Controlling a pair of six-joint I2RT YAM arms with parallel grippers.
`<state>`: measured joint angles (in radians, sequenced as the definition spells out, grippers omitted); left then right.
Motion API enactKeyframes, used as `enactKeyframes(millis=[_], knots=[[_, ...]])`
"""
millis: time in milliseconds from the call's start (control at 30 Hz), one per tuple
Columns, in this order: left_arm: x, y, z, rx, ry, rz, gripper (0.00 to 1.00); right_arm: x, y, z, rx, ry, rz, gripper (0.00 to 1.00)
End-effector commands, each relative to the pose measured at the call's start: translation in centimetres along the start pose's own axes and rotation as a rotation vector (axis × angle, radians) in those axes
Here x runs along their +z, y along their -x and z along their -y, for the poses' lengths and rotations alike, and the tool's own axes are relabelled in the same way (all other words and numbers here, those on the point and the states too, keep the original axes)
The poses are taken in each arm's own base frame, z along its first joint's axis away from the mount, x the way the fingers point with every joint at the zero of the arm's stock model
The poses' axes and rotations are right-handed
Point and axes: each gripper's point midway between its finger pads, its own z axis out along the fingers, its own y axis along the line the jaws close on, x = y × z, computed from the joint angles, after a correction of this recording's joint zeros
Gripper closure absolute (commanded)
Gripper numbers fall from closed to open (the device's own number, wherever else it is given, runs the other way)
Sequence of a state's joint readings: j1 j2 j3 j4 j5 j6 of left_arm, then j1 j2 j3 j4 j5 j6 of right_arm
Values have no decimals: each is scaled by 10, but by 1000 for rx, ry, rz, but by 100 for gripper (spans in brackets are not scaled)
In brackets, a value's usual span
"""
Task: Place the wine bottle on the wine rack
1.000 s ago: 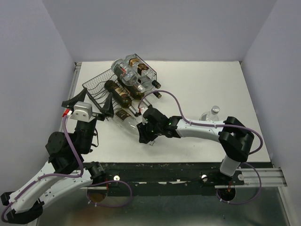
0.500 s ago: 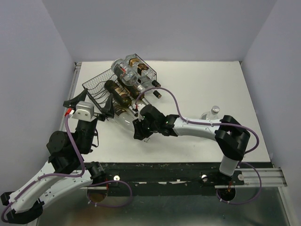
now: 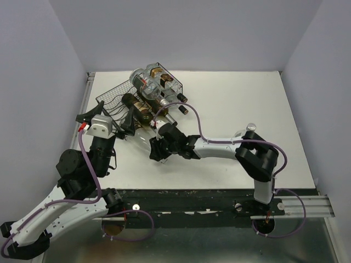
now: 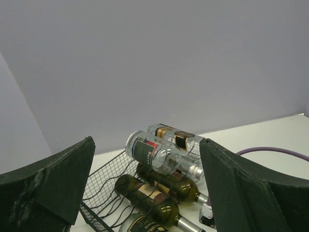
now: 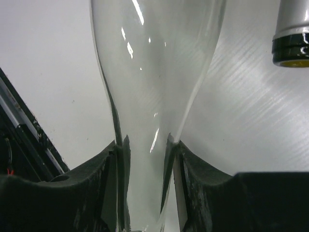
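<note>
holding bottle [image 5: 154, 63] by neck in right claw [image 5: 146, 154], with left claw [image 3: 108, 118] wide and empty.
slide base-first into free rack [image 3: 109, 98] cradle; keep neck level, clear of neighbours [image 4: 159, 186].

Even light, glare on wine bottle [image 5: 149, 72]

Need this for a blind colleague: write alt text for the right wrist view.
The right claw grips the neck of a clear glass bottle, whose body widens away over the white table. Another bottle's foil-capped tip shows at upper right.
</note>
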<state>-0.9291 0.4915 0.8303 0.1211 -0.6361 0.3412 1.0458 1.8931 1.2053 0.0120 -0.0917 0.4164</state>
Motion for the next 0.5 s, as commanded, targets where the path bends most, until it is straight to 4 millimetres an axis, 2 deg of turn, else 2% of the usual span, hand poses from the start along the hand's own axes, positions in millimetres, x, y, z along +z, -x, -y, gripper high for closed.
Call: enactKeyframes(millis=[0, 300, 467], knots=[[0, 12, -2, -34, -4, 14, 1, -3, 116, -40, -8, 103, 403, 99], [-1, 9, 2, -58, -20, -2, 1, 30, 135, -36, 33, 75, 449, 99], [0, 7, 6, -73, -32, -16, 1, 43, 155, -39, 32, 61, 486, 99]])
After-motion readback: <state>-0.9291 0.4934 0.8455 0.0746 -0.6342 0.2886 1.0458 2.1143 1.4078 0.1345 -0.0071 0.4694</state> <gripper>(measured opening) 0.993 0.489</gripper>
